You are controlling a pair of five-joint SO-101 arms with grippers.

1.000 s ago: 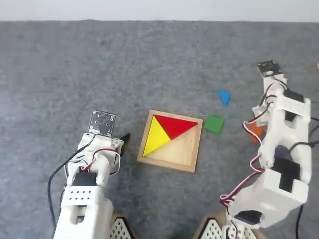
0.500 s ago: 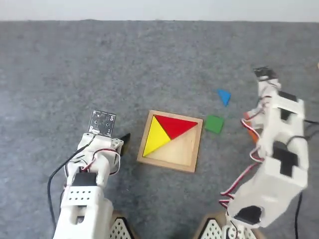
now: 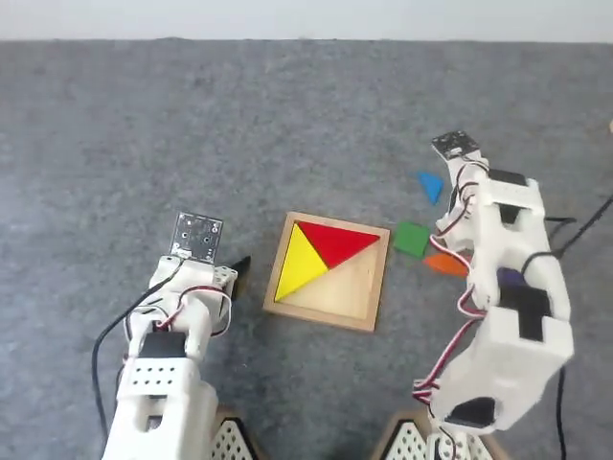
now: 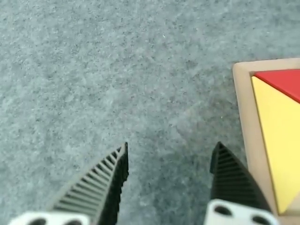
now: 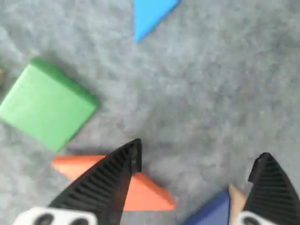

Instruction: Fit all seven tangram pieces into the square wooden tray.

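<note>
The square wooden tray [image 3: 369, 305] lies mid-table with a red triangle [image 3: 337, 240] and a yellow triangle [image 3: 300, 264] fitted in it. To its right on the carpet are a green square [image 3: 412, 239], a blue triangle [image 3: 430, 185], an orange piece [image 3: 445, 262] and a purple piece [image 3: 510, 277] half under the right arm. My right gripper [image 5: 199, 149] hangs open over the carpet, one finger over the orange piece [image 5: 145, 192], with the green square [image 5: 47, 110] and blue triangle [image 5: 150, 14] beyond. My left gripper [image 4: 171, 147] stands open and empty beside the tray's edge [image 4: 241, 93].
Grey carpet covers the whole table. A dark blue piece [image 5: 211, 211] and a tan bit [image 5: 234, 194] lie by the right gripper's other finger. The right arm [image 3: 503, 249] stands over the pieces to the right of the tray. Open carpet stretches behind the tray.
The right arm has swung left, toward the green square and blue triangle. The orange piece now shows left of the arm, nearer the green square. The left arm is unchanged.
</note>
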